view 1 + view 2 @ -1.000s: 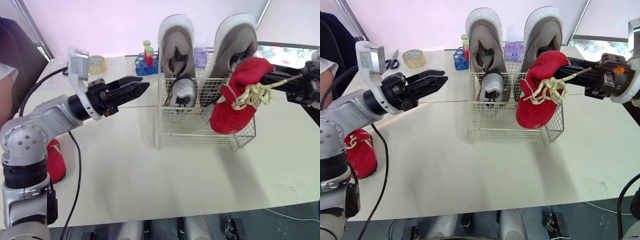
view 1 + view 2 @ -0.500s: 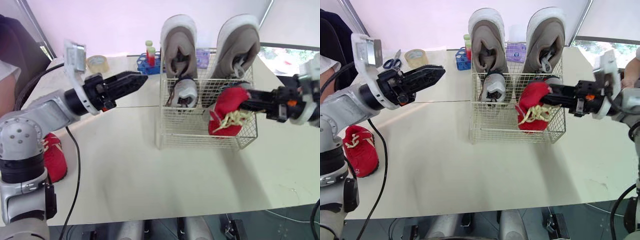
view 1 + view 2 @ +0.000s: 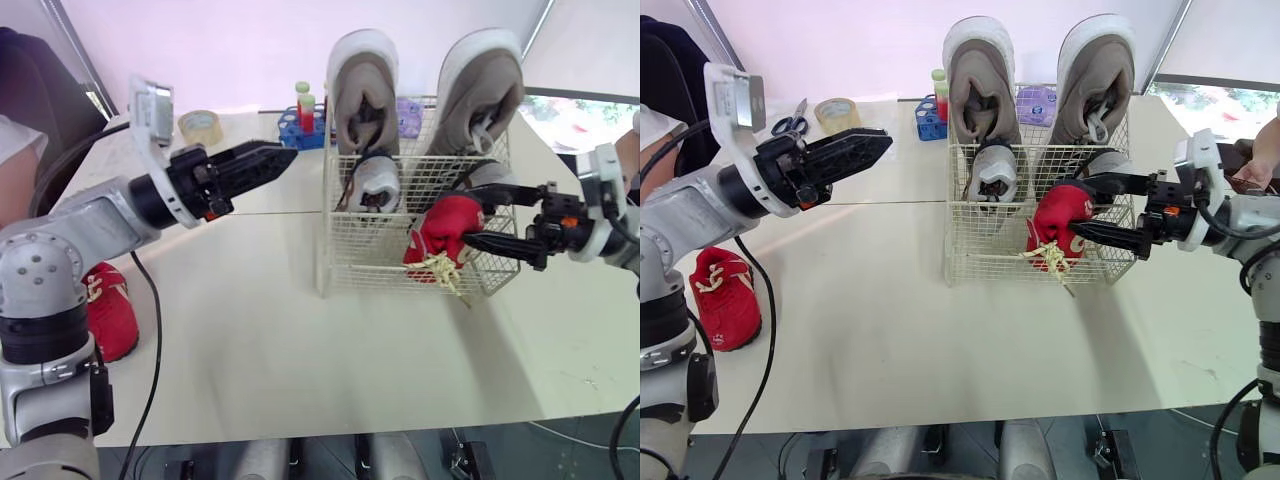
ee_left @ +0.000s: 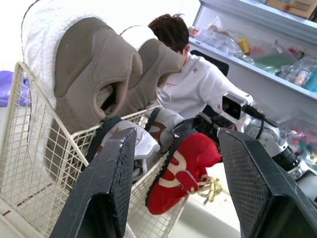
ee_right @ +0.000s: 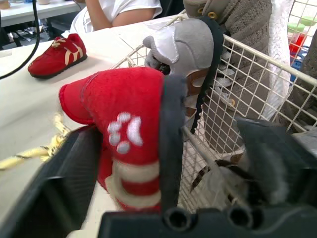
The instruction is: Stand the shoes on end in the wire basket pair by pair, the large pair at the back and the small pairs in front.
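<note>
The wire basket (image 3: 990, 255) stands mid-table. Two large grey-brown shoes (image 3: 362, 80) (image 3: 480, 80) stand on end at its back. A small grey shoe (image 3: 378, 185) stands at the front left, and another (image 3: 1105, 160) sits behind a small red shoe (image 3: 1052, 222) at the front right. The red shoe's laces hang out through the wire. My right gripper (image 3: 1073, 207) is open, its fingers spread above and below that shoe. My left gripper (image 3: 288, 156) hovers open and empty left of the basket. The second red shoe (image 3: 725, 310) lies on the table at the far left.
A tape roll (image 3: 200, 125), scissors (image 3: 790, 125) and a blue rack of tubes (image 3: 300, 115) sit at the back left, with a purple item (image 3: 1037, 103) behind the basket. A person sits at the far left, and a hand (image 3: 1265, 160) shows at the right edge.
My right gripper brought the red shoe down from above the basket into its front right corner and opened its fingers. The left arm barely moved.
</note>
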